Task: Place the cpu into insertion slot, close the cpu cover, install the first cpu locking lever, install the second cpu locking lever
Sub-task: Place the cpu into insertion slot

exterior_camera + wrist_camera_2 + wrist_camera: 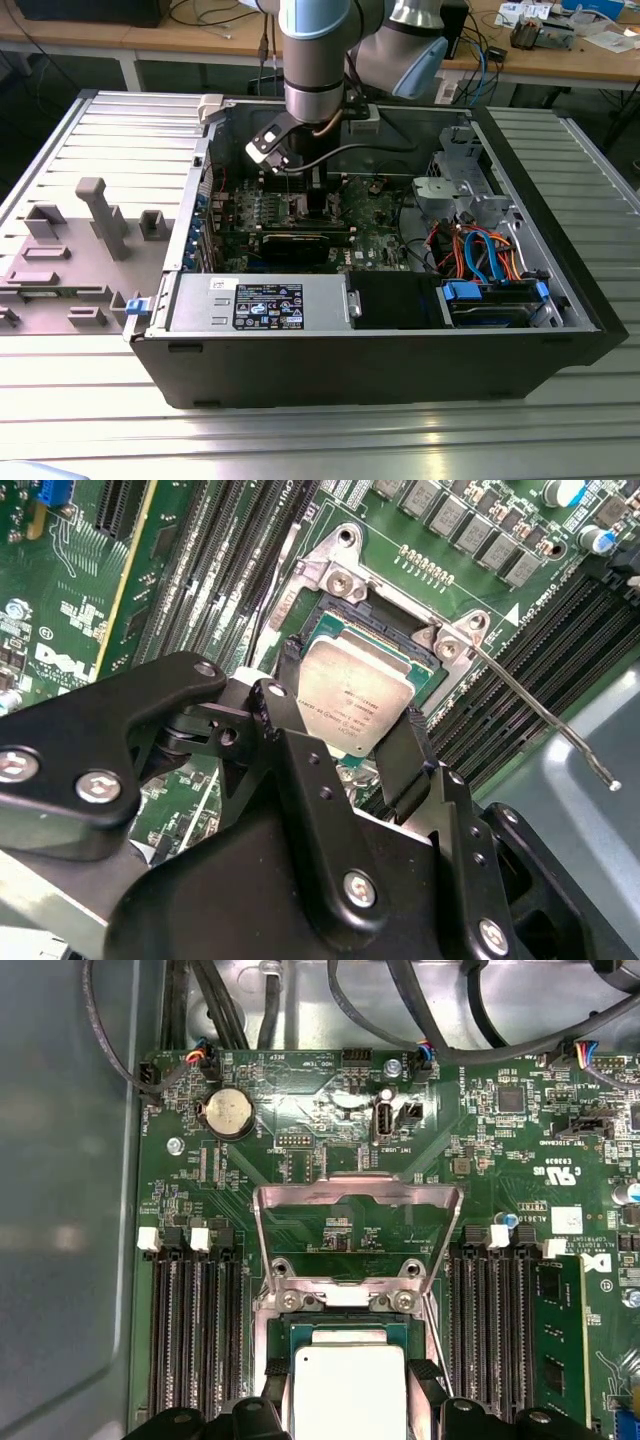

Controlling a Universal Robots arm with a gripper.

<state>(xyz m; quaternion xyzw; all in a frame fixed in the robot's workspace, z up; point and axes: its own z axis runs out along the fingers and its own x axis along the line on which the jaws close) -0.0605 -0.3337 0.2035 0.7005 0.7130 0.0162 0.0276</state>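
Observation:
My gripper (350, 720) is shut on the cpu (360, 692), a silver-topped square chip, with one black finger (285, 685) on each of two opposite edges. The cpu sits low over the insertion slot (335, 580), inside its silvery rim; I cannot tell whether it rests in it. In the first wrist view the cpu (350, 1390) lies between the fingers (425, 1385), and the cpu cover (357, 1200) stands swung open beyond the slot (350, 1302). A thin locking lever (545, 720) sticks out raised from one corner. In the exterior view the gripper (295, 165) reaches down into the open computer case (380, 350).
Long black memory slots (195, 1330) flank the socket on both sides, one holding a green module (560, 1330). Cables (480, 250) and a drive cage (460, 185) fill the exterior view's right of the case. A grey fixture (95, 225) stands on the exterior view's left.

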